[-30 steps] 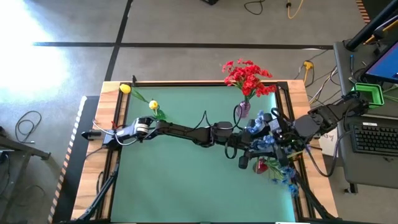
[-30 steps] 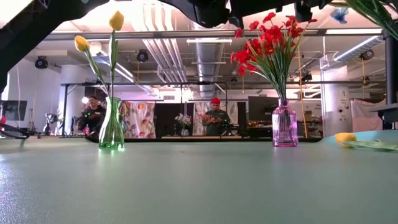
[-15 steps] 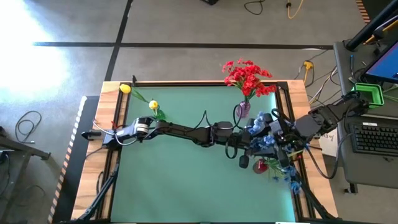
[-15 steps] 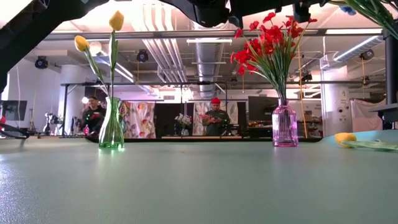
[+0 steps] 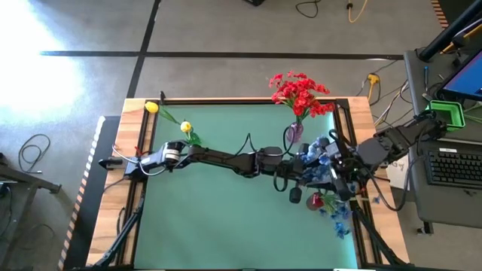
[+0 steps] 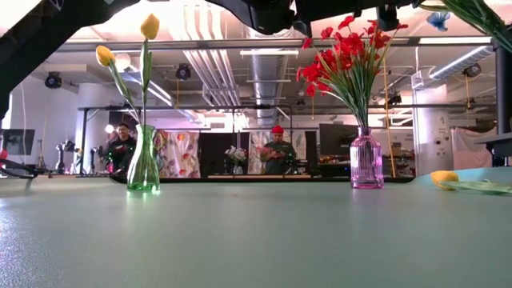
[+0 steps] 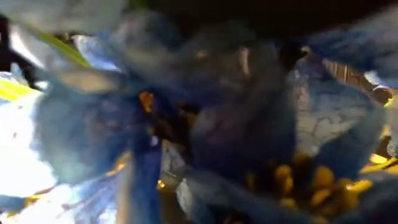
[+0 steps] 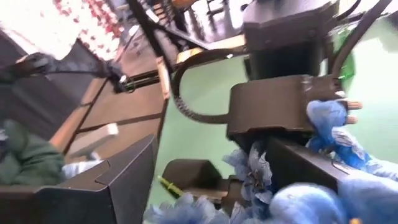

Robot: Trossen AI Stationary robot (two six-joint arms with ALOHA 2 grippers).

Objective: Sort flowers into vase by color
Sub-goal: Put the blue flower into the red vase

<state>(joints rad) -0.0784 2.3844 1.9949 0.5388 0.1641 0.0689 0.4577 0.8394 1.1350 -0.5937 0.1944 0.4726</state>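
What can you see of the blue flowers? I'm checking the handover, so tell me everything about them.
The blue flowers are artificial sprays of small, fabric-looking blue blossoms with yellow centres on thin green stems. They hang in the air between the two grippers near the table's right edge, beside the purple vase. The left gripper is shut on them; their blossoms fill its wrist view. A few blossoms trail below the right gripper.

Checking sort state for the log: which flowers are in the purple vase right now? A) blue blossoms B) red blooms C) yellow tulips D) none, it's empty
B: in the low view the purple vase holds the red flowers, while the yellow tulips stand in the green vase; the blue flowers are up at the grippers in the high view.
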